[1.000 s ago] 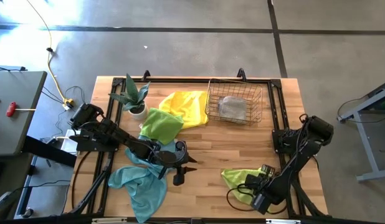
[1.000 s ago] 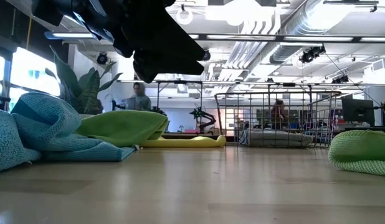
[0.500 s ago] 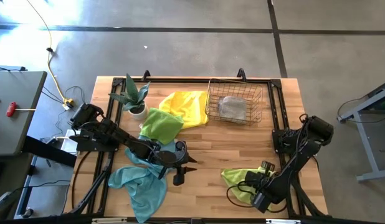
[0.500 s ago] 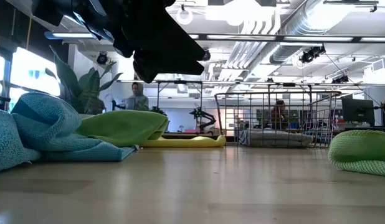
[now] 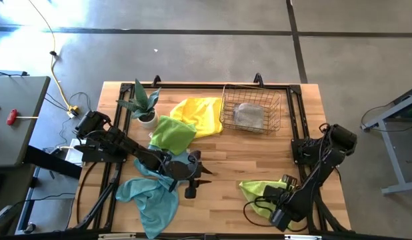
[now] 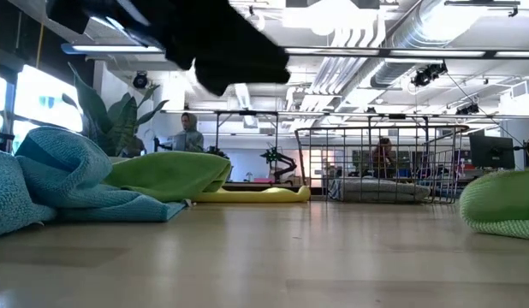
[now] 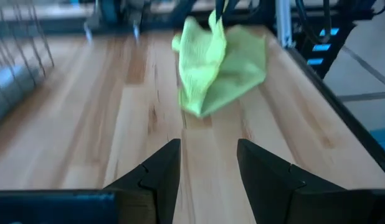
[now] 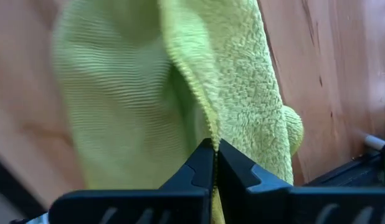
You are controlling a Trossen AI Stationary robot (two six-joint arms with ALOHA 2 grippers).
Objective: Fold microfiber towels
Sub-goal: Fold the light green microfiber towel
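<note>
Near the table's near right corner lies a lime green microfiber towel (image 5: 256, 192), with my right gripper (image 8: 214, 146) shut on it. My left gripper (image 7: 208, 165) hangs open above the middle of the table, clear of every cloth, facing that towel (image 7: 220, 62). A teal towel (image 5: 149, 197) lies crumpled at the near left. A second lime green towel (image 5: 173, 133) and a yellow one (image 5: 196, 113) lie bunched behind it. A grey towel (image 5: 249, 117) lies inside the wire basket (image 5: 226, 107). My right gripper pinches the lime green towel's hemmed edge (image 8: 208, 127) between its two fingers, coming in slantwise from the table's right side. One layer or several, I cannot tell. The pinched part stands raised in a peak (image 7: 214, 22); the rest spreads slack on the table.
A small potted plant (image 5: 143, 103) stands at the far left next to the bunched towels. The wire basket stands at the far right. Bare wood (image 5: 226, 157) lies between the two grippers. People show in the room beyond the table (image 6: 189, 133).
My left gripper has gone up a little. The lime green towel at the near right has been drawn slightly toward the table's right edge, and its heap stands higher than before.
</note>
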